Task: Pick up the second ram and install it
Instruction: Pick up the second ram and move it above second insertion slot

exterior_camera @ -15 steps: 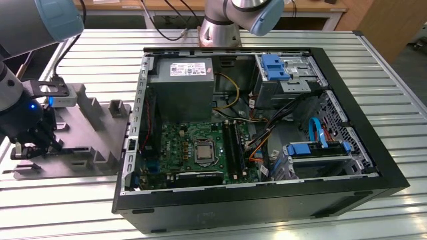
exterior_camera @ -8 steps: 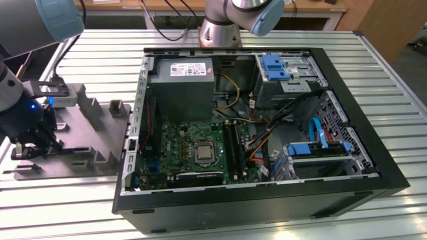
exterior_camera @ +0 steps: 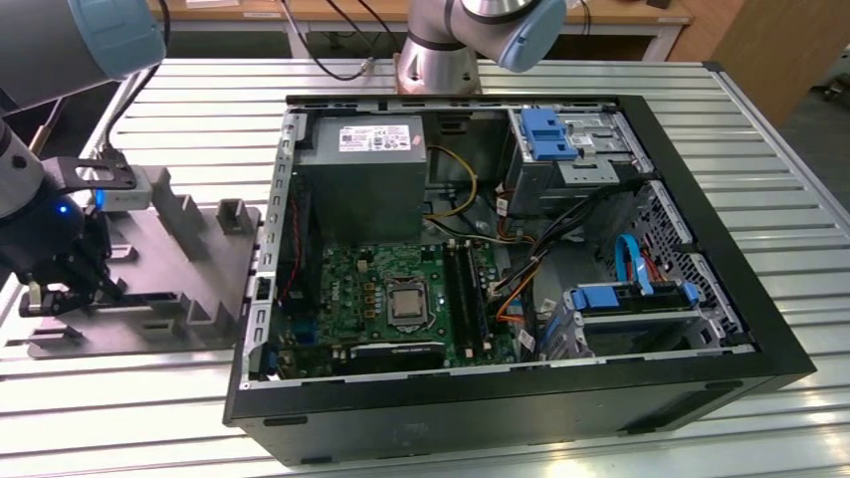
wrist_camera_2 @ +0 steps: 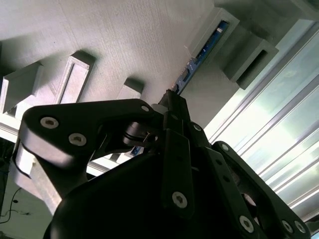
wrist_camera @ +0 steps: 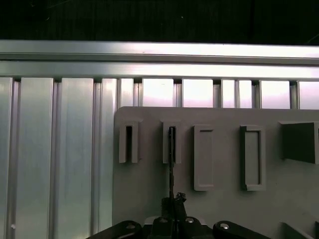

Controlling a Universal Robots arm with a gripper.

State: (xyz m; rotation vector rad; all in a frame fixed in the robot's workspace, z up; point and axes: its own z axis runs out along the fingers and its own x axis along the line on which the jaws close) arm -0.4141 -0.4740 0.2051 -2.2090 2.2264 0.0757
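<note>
Second ram (wrist_camera_2: 200,60) seen standing edge-up in slot of grey fixture (wrist_camera_2: 124,40), beside open computer case (exterior_camera: 531,403); gripper (wrist_camera_2: 172,103) judged closed on its near end; stick judged light, stiff, fragile; best held by bare edges, chips and contacts avoided.

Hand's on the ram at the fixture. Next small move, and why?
Probably a slow, straight pull out of the slot: the hand looks shut on the second ram, which sits edge-on in a narrow slot of the grey fixture, so tilting could bind it.
</note>
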